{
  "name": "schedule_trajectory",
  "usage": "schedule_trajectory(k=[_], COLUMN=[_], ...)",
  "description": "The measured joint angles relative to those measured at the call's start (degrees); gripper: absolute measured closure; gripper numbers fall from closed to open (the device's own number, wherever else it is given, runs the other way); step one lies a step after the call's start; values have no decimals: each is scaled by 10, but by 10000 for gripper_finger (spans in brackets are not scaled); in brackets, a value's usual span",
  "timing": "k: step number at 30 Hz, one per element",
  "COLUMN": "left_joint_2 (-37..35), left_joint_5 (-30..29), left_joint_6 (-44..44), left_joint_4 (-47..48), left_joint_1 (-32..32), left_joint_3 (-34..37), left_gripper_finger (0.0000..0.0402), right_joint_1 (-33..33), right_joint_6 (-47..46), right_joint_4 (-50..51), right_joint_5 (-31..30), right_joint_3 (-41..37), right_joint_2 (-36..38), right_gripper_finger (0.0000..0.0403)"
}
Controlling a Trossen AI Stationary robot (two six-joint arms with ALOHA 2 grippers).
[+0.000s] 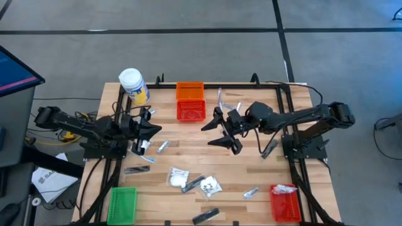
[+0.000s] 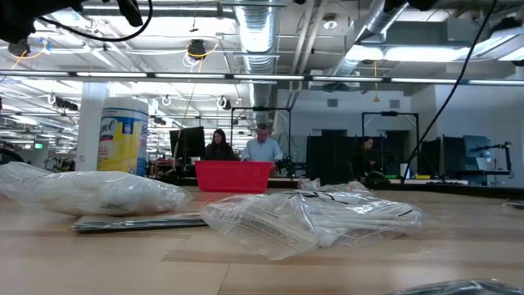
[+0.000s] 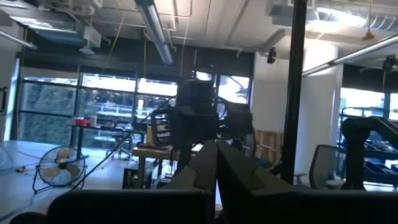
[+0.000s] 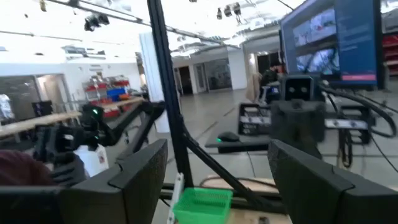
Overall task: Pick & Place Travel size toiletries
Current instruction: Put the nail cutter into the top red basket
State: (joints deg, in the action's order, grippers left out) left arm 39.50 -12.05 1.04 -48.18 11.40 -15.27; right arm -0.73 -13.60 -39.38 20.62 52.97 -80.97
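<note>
Left gripper (image 1: 152, 129) closed and empty near jar (image 1: 134, 85), toiletries (image 1: 178, 178) scattered over table (image 1: 251, 166) front, one sachet (image 1: 162, 147) just beside left gripper, right gripper (image 1: 215, 130) open, raised mid-table, red basket (image 1: 285, 202) holding one packet.

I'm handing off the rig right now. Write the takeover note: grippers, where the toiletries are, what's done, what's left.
Left gripper: shut, empty, at the table's left side near the white jar.
Right gripper: open, empty, raised over the table's middle.
Toiletries: white packets and, foil sachets and, dark tubes and loose on the front half.
Done: one packet appears to lie in the front-right red basket.
Left: all the loose items; green basket looks empty.
</note>
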Motion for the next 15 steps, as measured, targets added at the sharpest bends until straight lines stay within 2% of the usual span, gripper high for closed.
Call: schedule_trajectory(k=[4, 11, 15], left_joint_2=[0, 6, 25], left_joint_5=[-9, -48, -57], left_joint_6=[-10, -23, -22], left_joint_4=[21, 190, 226], left_joint_1=[0, 0, 0], left_joint_3=[-1, -64, -81], left_gripper_finger=[400, 400, 400], right_joint_1=[10, 23, 30], right_joint_6=[1, 2, 4], right_joint_4=[28, 65, 84], right_joint_5=[-25, -57, -57], right_joint_3=[0, 0, 0], right_joint_2=[0, 0, 0], right_gripper_finger=[132, 132, 132])
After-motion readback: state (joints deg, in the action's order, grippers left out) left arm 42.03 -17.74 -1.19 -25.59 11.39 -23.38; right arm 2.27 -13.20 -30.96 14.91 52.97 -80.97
